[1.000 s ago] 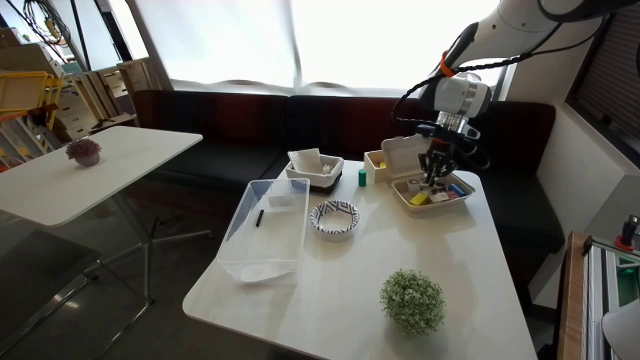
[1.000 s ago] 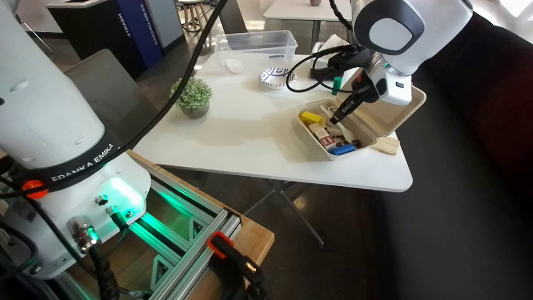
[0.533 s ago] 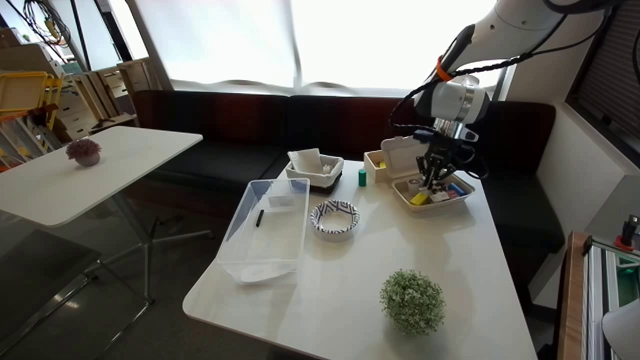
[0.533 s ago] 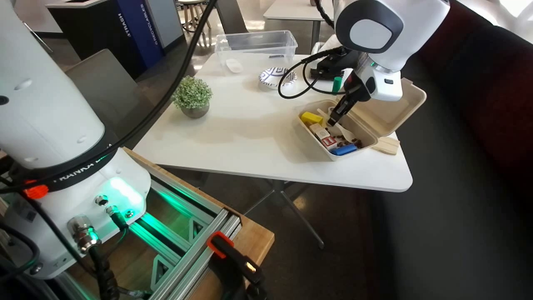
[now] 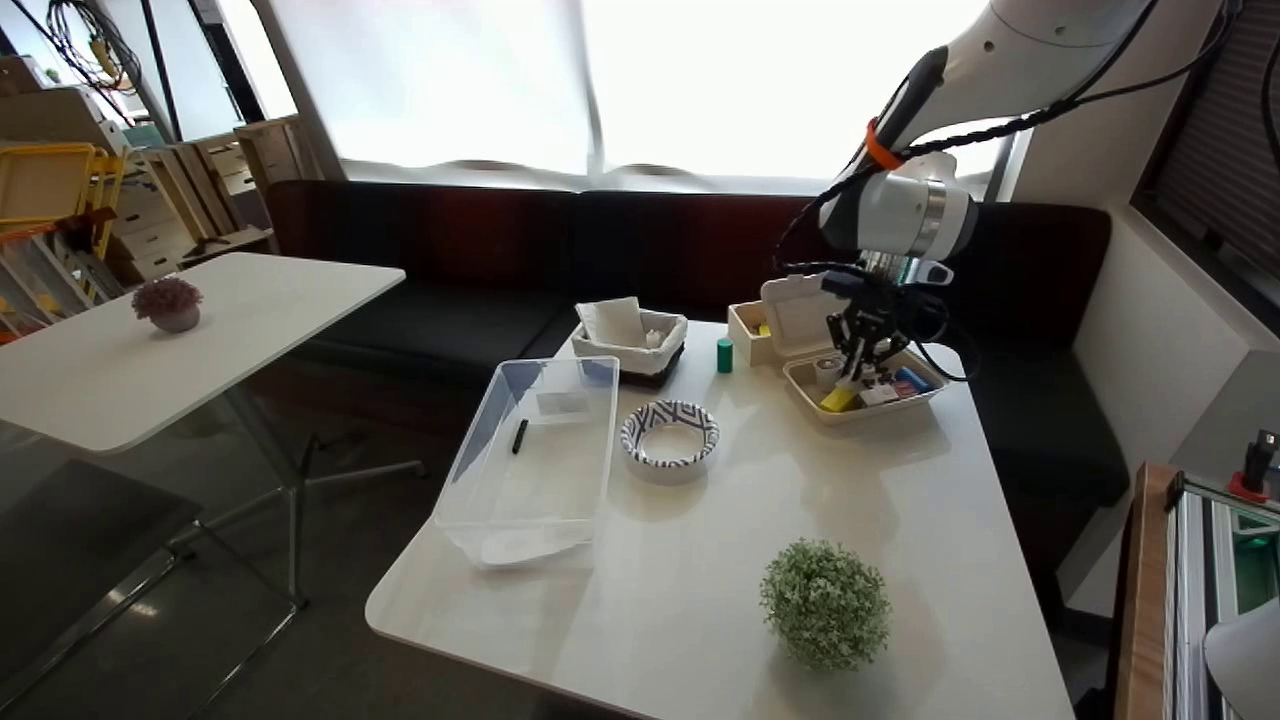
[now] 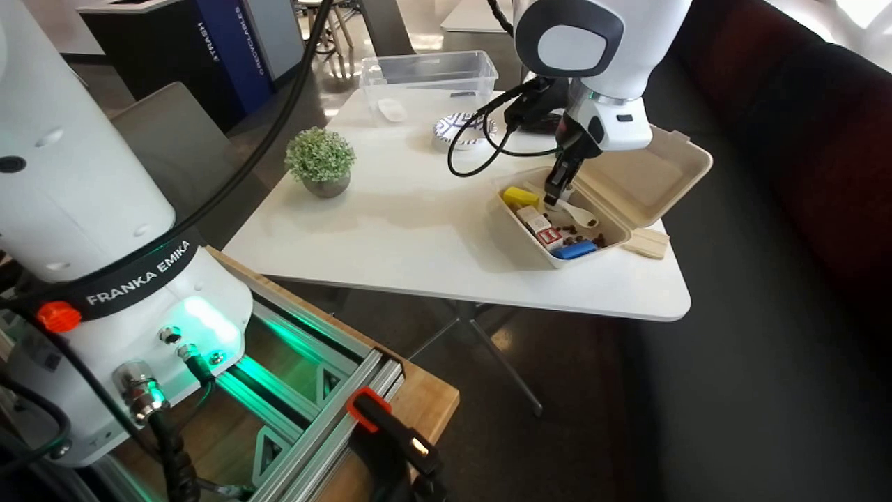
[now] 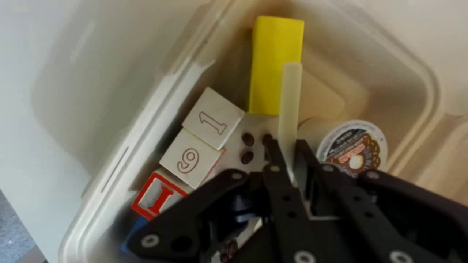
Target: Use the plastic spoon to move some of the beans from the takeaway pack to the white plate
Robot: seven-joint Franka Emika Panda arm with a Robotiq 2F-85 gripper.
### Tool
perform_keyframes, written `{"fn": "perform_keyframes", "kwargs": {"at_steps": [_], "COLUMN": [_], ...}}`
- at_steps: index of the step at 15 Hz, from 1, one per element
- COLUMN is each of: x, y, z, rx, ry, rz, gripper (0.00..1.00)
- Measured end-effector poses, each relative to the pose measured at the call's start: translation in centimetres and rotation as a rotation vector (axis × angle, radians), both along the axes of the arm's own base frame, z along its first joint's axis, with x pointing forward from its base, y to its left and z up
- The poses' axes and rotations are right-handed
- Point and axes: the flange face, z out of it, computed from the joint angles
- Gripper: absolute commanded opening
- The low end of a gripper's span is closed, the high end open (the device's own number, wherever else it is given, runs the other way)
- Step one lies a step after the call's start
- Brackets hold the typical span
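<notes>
The takeaway pack [image 5: 795, 315] is a cream clamshell box with its lid open, also in an exterior view [image 6: 644, 174]. Dark beans [image 7: 247, 157] lie loose on its floor. My gripper [image 6: 552, 198] is inside the box, shut on the pale spoon's handle [image 7: 290, 98]. The spoon's bowl [image 6: 582, 215] points toward the back end of the box, low over the beans. A dark bean shows at its edge; I cannot tell whether it lies in the bowl. A white plate-like bowl with a blue pattern [image 5: 670, 435] stands apart on the table; no plain white plate shows.
The box also holds a yellow block [image 7: 276, 54], letter blocks [image 7: 190, 157], a blue piece [image 6: 575, 250] and a coffee pod [image 7: 354, 146]. A clear bin [image 5: 540, 430], green cylinder [image 5: 725, 356], lined basket [image 5: 640, 340], wooden box [image 5: 748, 335] and potted plant [image 5: 825, 605] stand on the table.
My gripper has shifted and tilted inside the box, keeping hold of the spoon. The spoon's bowl has turned and now shows its hollow in an exterior view. The box has stayed put.
</notes>
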Motion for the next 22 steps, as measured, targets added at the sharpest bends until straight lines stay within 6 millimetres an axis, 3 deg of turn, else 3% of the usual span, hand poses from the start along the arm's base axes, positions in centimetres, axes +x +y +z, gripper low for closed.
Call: {"fn": "perform_keyframes", "kwargs": {"at_steps": [6,13,17,22], "x": [-1.2,-2.5,-2.4,-1.6], "y": [1.8,6.3,11.5,20.3], "z": [3.2,8.0,9.7,10.0], "rx": [-0.093,-0.226,-0.273,-0.275], "ry": [-0.022,0.054,0.062,0.039], "rz": [0.107,0.499,0.734,1.009], "gripper": [0.03,0.03,0.03,0.03]}}
